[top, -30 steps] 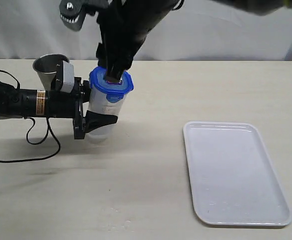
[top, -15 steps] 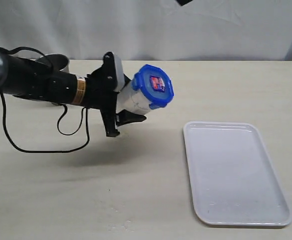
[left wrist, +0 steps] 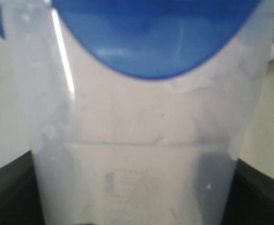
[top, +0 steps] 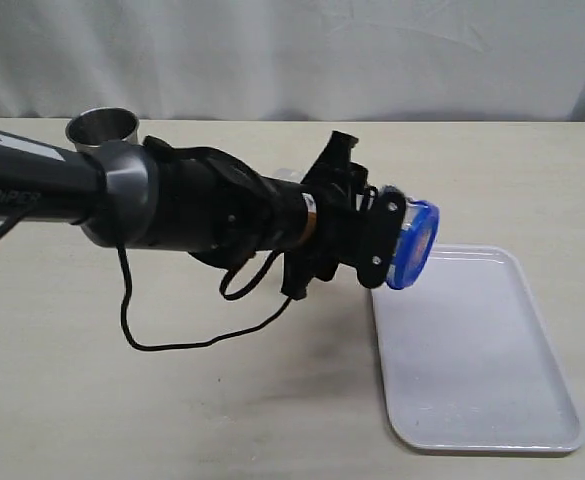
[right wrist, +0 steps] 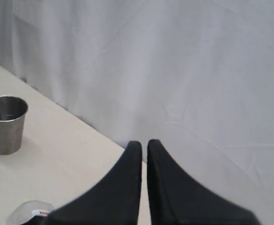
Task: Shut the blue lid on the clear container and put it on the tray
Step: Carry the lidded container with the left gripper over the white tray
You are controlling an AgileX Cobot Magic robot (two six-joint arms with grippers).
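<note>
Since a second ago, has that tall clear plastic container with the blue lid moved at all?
Yes. The tall clear plastic container, held in the left pincer, has travelled rightward, away from the steel cup, and now hangs tilted over the back-left corner of the flat white tray.

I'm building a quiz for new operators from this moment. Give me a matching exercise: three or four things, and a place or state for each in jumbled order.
Things:
1. blue lid
2. steel cup
3. tray
4. right gripper

States:
A. lying flat and bare on the table
B. shut, holding nothing
C. standing upright at the back of the table
D. turned sideways on the clear container, held over the tray's edge

Pairs: 1-D, 2-C, 3-A, 4-B
</note>
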